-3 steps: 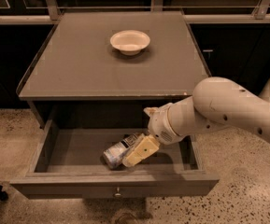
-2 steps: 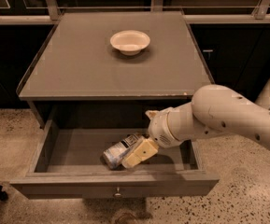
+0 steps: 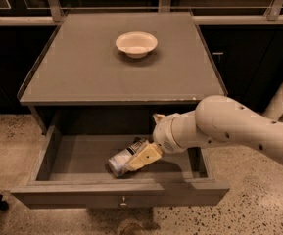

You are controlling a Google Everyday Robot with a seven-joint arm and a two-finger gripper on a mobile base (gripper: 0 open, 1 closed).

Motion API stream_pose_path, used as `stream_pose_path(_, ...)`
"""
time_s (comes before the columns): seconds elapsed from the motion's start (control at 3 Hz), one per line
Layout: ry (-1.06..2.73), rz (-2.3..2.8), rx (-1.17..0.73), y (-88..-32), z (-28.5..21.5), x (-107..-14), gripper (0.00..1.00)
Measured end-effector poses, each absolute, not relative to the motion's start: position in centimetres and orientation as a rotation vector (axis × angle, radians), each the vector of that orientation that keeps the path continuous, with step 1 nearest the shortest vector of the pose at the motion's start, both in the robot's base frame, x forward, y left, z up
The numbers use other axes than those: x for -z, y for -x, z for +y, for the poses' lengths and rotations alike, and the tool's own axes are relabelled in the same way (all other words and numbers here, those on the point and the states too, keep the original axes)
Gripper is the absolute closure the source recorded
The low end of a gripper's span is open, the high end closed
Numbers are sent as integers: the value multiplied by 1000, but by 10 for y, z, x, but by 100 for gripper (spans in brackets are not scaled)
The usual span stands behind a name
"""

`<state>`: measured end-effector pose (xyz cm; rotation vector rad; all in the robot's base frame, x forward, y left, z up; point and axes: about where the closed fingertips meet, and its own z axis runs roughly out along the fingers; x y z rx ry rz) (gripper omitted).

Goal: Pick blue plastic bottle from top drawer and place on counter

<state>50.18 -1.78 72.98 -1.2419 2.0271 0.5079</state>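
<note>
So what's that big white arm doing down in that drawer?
A robot arm reaches into the open top drawer. Its claw is right at the blue plastic bottle, which lies on its side on the drawer floor. A white bowl sits on the counter above.

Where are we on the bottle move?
Done: the top drawer stands open. In hand: the pincer is inside it, at the blue plastic bottle, which lies on the drawer floor; not yet grasped. Left: lift it out and set it on the counter, where a white bowl sits.
</note>
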Motion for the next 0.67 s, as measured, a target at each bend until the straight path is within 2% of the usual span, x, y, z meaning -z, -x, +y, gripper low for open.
stream_pose_path(0.67,1280,2034,-517,-507,3,-696,0)
